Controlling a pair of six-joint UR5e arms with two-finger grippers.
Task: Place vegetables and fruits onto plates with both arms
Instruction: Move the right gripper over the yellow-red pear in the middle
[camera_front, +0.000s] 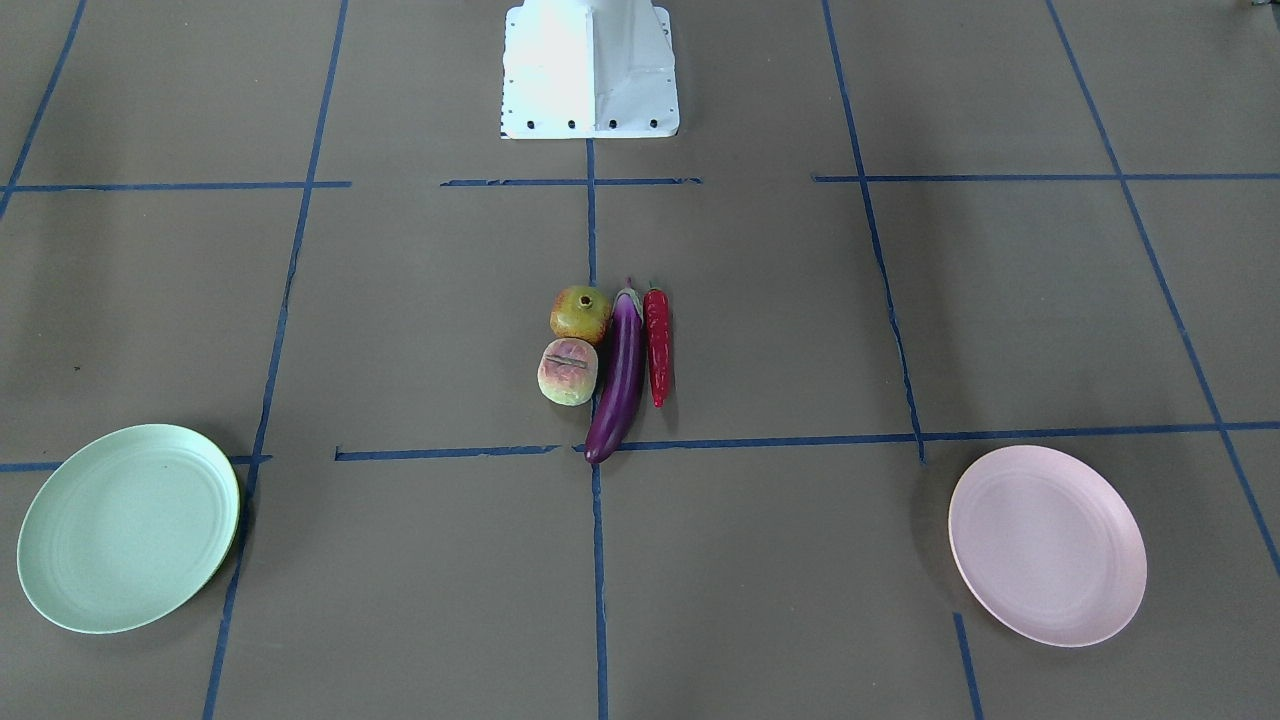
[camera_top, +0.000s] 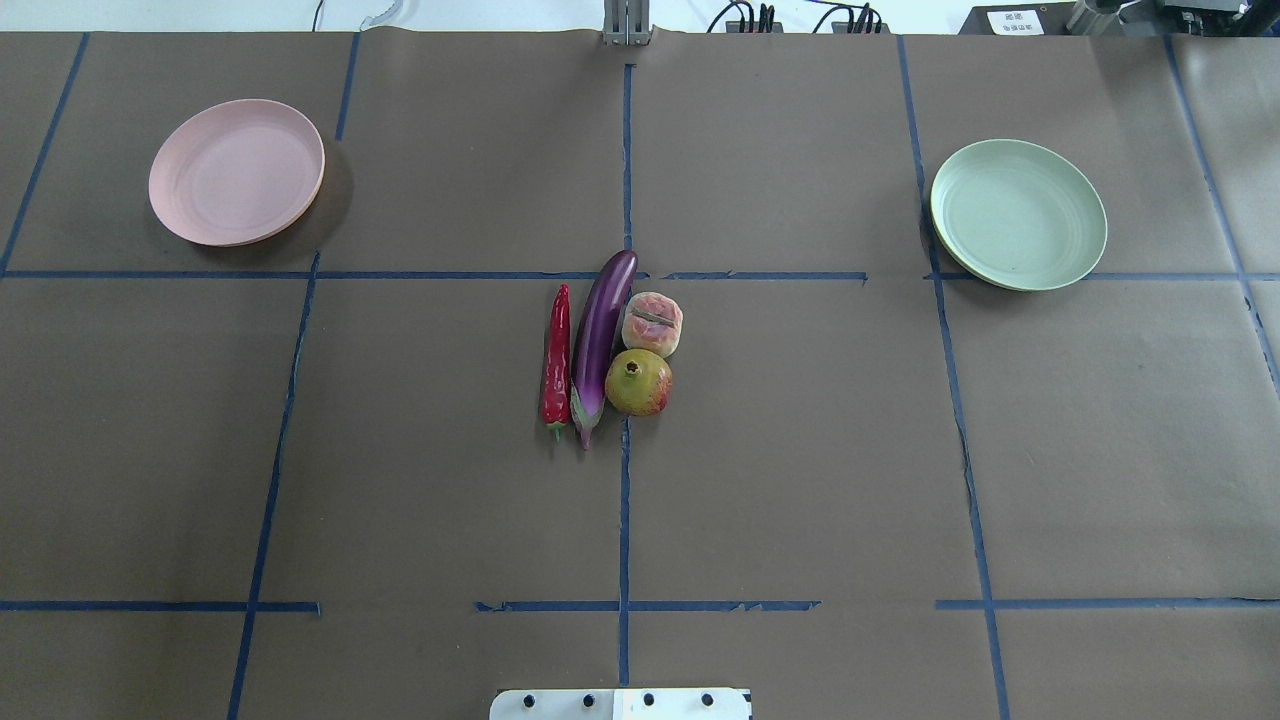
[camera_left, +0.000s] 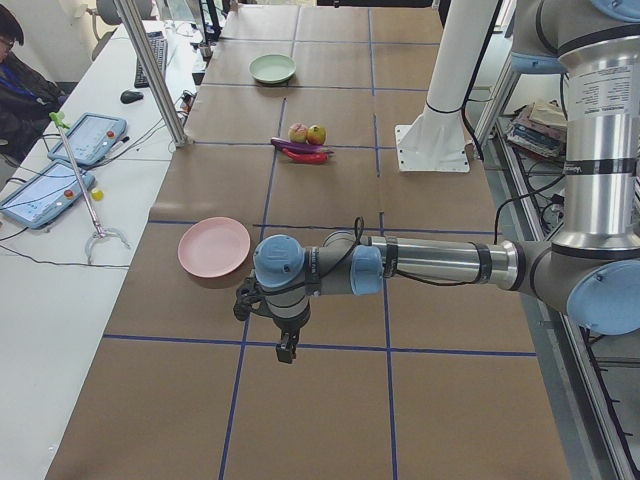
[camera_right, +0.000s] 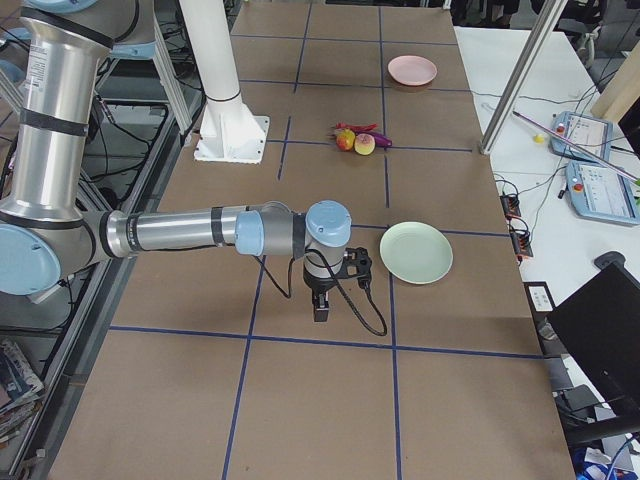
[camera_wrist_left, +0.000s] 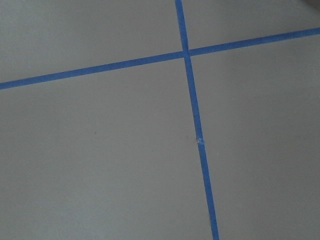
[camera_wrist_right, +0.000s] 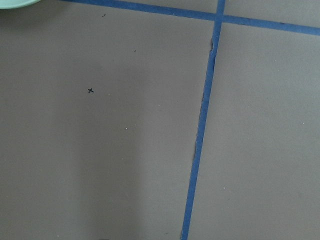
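Observation:
The purple eggplant (camera_front: 618, 380) lies at the table's middle, with the red chili pepper (camera_front: 657, 345) on one side and the pomegranate (camera_front: 580, 313) and peach (camera_front: 567, 372) on the other, all close together. The mint green plate (camera_front: 128, 527) and the pink plate (camera_front: 1046, 545) stand empty at opposite ends. My left gripper (camera_left: 287, 350) hangs over the table near the pink plate (camera_left: 214, 247). My right gripper (camera_right: 321, 312) hangs beside the mint plate (camera_right: 415, 252). Both show only in the side views, so I cannot tell whether they are open or shut.
The white robot base (camera_front: 590, 70) stands at the table's robot side. Blue tape lines (camera_top: 624, 500) cross the brown paper cover. An operator (camera_left: 15, 80) and control tablets (camera_left: 88, 138) are at a side bench. The wrist views show paper and tape, and the right one also the mint plate's edge.

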